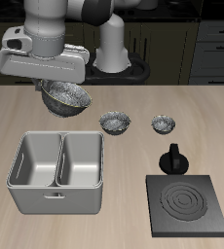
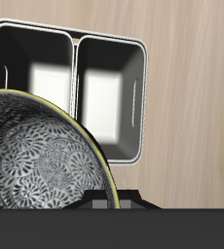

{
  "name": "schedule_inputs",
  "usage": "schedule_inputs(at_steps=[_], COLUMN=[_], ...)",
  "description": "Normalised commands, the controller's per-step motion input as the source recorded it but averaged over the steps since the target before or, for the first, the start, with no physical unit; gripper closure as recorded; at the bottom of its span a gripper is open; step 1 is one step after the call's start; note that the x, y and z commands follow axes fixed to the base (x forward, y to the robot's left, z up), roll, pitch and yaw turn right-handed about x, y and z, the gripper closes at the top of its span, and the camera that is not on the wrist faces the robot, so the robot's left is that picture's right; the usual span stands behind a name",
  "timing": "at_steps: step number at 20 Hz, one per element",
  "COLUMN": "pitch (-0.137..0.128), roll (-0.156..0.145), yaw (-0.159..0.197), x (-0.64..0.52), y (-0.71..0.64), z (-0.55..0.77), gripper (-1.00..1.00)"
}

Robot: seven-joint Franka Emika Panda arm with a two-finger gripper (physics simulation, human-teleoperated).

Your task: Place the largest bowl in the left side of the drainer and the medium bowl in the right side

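Note:
The largest bowl, speckled grey and white, hangs tilted in the air just behind the drainer, and my gripper is shut on its rim. In the wrist view this bowl fills the foreground under the gripper, with both compartments of the drainer showing empty beyond it. The medium bowl rests on the table beside the drainer's back corner.
The smallest bowl sits a little past the medium one. A flat black burner plate lies near the table's front edge, and a small black knobbed object stands just behind it.

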Motion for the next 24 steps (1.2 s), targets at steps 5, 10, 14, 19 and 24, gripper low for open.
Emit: schedule_inputs(at_steps=[5,10,14,19,24], pitch=[0.024,0.014,0.005,0.005,0.011], roll=[0.002,-0.004,-0.001,-0.042,-0.045], yaw=[-0.019,0.004,0.000,0.005,0.015], x=[0.35,0.18,0.08,0.02,0.03], y=[0.10,0.12,0.15,-0.07,-0.15], z=[-0.08,-0.07,-0.07,-0.08,-0.12], gripper=[1.00,1.00,1.00,1.00,1.00])
